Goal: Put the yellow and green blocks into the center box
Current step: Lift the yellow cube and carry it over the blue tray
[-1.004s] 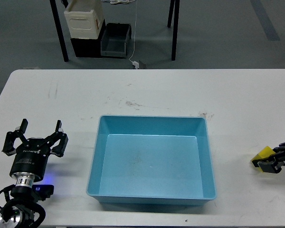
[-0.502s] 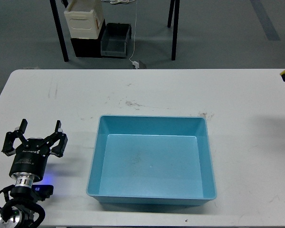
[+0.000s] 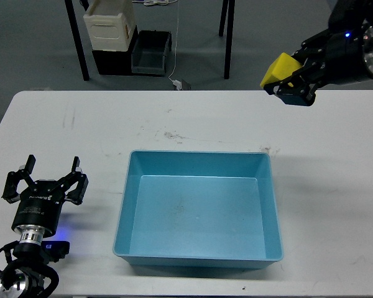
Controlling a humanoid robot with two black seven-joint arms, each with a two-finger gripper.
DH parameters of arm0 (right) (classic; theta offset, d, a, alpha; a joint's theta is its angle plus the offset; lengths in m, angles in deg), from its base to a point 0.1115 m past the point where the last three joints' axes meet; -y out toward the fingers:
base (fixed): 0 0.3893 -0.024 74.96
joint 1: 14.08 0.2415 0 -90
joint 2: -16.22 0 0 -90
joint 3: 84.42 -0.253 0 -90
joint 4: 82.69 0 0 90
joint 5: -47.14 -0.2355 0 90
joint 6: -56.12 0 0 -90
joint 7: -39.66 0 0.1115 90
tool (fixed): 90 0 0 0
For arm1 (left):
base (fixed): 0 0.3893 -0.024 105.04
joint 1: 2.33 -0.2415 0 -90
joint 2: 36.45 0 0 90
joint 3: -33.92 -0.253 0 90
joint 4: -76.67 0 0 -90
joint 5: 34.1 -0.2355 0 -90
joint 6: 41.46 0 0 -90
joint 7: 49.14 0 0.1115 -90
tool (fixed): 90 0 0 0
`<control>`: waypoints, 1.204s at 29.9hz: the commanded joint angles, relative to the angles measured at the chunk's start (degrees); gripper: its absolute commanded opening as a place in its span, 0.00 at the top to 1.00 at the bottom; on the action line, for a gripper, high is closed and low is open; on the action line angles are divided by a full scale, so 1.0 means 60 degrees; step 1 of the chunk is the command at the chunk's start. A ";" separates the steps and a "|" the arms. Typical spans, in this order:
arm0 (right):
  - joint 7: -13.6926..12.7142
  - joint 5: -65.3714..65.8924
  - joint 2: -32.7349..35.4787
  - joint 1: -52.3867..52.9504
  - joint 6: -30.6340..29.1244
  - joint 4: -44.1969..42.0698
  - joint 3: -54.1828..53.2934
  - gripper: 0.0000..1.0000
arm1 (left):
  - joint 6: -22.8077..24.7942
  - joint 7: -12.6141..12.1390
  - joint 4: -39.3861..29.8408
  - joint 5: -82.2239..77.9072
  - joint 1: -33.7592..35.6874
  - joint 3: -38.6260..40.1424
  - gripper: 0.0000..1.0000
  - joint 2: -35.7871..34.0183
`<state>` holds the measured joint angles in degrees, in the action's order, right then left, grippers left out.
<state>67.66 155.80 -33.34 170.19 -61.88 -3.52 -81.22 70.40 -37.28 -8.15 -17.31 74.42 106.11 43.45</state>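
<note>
- The right gripper (image 3: pixel 290 84) is hanging in the air above the far right part of the white table (image 3: pixel 81 130), its fingers clamped on a yellow block (image 3: pixel 279 69).
- The blue box (image 3: pixel 199 208) is sitting open in the middle of the table, below and left of the held block.
- The left gripper (image 3: pixel 46 180) is resting low at the near left, well apart from the box, with its fingers spread.
- A cream container (image 3: pixel 110 26) and what is probably a dark bin (image 3: pixel 151 52) are standing on the floor beyond the table.

The left gripper (image 3: pixel 46 180) carries small white lettering — too small to read.
</note>
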 commanded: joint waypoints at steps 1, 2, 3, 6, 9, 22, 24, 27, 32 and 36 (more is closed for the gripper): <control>0.0000 -0.0034 -0.1023 0.0166 0.0001 0.0149 0.0724 0.97 | 0.0004 0.0000 -0.0001 0.0015 0.0012 0.0344 0.00 0.0000; 0.0000 -0.0034 -0.1302 0.0166 0.0001 0.0149 0.0900 0.97 | 0.0004 0.0000 -0.0001 0.0015 0.0012 0.0418 0.00 0.0000; 0.0000 -0.0019 -0.1580 0.0181 0.0001 0.0149 0.1090 0.97 | 0.0004 0.0000 -0.0001 0.0015 0.0012 0.0462 0.00 0.0000; 0.0000 -0.0092 -0.2284 0.0181 0.0001 0.0149 0.1443 0.97 | 0.0004 0.0000 -0.0015 0.0029 0.0027 0.0594 0.00 0.0000; 0.0000 -0.0034 -0.2944 0.0166 0.0001 0.0135 0.1954 0.96 | 0.0004 0.0000 -0.0015 0.0029 0.0041 0.0638 0.00 0.0000; 0.0000 0.0083 -0.5317 -0.1004 0.0001 -0.1577 0.3289 0.95 | 0.0004 0.0000 -0.0015 0.0029 0.0070 0.0770 0.00 0.0000; 0.0000 0.0069 -0.5596 -0.1356 0.0001 -0.2046 0.3289 0.92 | 0.0004 0.0000 -0.0015 0.0029 0.0070 0.0828 0.00 0.0000; 0.0000 0.0025 -0.5933 -0.1737 0.0001 -0.2589 0.3304 0.85 | 0.0004 0.0000 -0.0015 0.0029 0.0085 0.0873 0.00 -0.0015; 0.0000 -0.0078 -0.5978 -0.1782 0.0001 -0.2634 0.3304 0.43 | -0.0010 0.0000 -0.0015 0.0015 0.0231 0.0873 0.00 -0.0029; 0.0000 -0.0107 -0.5949 -0.1738 0.0001 -0.2648 0.3289 0.15 | -0.0010 0.0000 -0.0015 0.0015 0.0275 0.0873 0.00 -0.0029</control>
<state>67.66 155.29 -69.21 159.53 -61.88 -19.38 -61.40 70.41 -37.28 -8.24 -17.22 75.76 111.35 43.28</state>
